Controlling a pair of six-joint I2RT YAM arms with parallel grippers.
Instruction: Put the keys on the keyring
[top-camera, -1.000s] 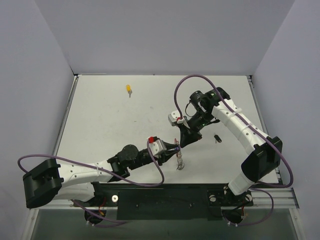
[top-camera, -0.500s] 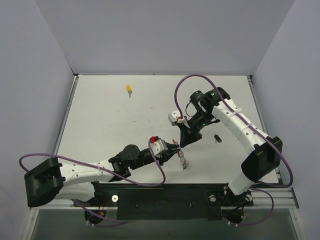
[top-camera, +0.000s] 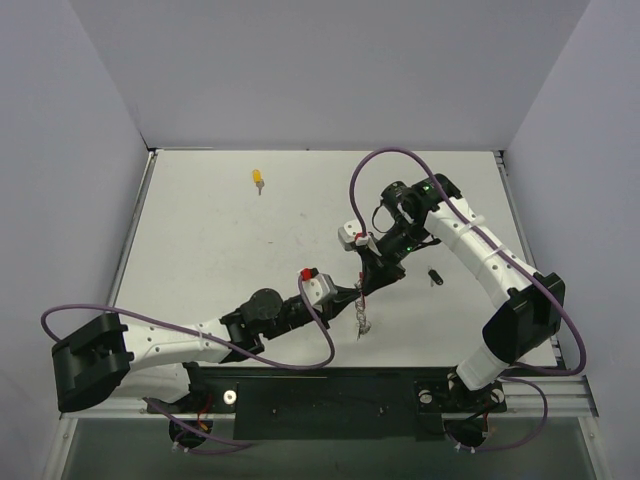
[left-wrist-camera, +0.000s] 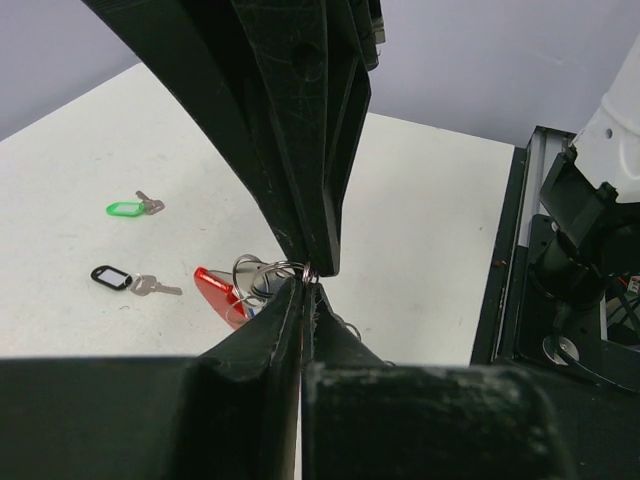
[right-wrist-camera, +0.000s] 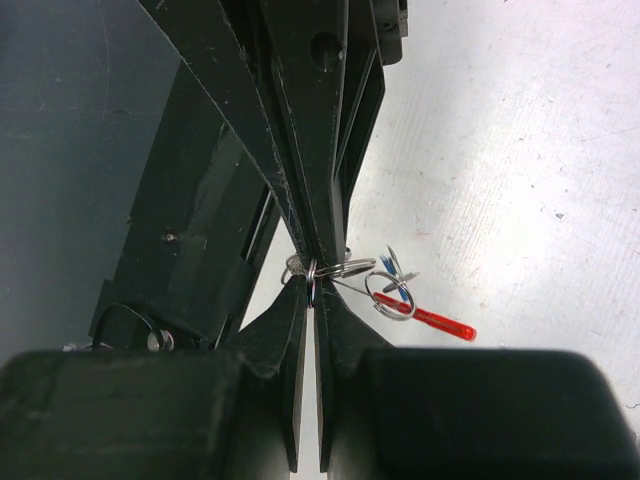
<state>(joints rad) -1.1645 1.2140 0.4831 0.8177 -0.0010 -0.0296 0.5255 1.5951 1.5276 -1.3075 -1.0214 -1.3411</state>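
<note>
Overhead, the left pincer (top-camera: 348, 293) and the right pincer (top-camera: 366, 283) meet tip to tip over the middle of the desk (top-camera: 200, 250), near its front edge. The keyring (top-camera: 360, 322) dangles just below where they meet. A yellow key (top-camera: 258, 179) lies well apart toward the far left, and a black-tagged key (top-camera: 434, 276) lies just right of the right pincer.

From the left wrist, the left pincer (left-wrist-camera: 305, 290) has its fingers pressed together on a silver ring of the keyring (left-wrist-camera: 214, 289), whose red piece hangs to the left above the desk. The right pincer (left-wrist-camera: 322, 262) comes down from above, its tips pinched on the same cluster of rings. A green key (left-wrist-camera: 128, 208) and the black-tagged key (left-wrist-camera: 112, 275) lie on the desk beyond.

From the right wrist, the right pincer (right-wrist-camera: 312, 285) is clamped on a silver ring. The left pincer (right-wrist-camera: 318, 250) meets it from above. More rings, the red piece (right-wrist-camera: 440, 321) and a hint of blue hang to the right.
</note>
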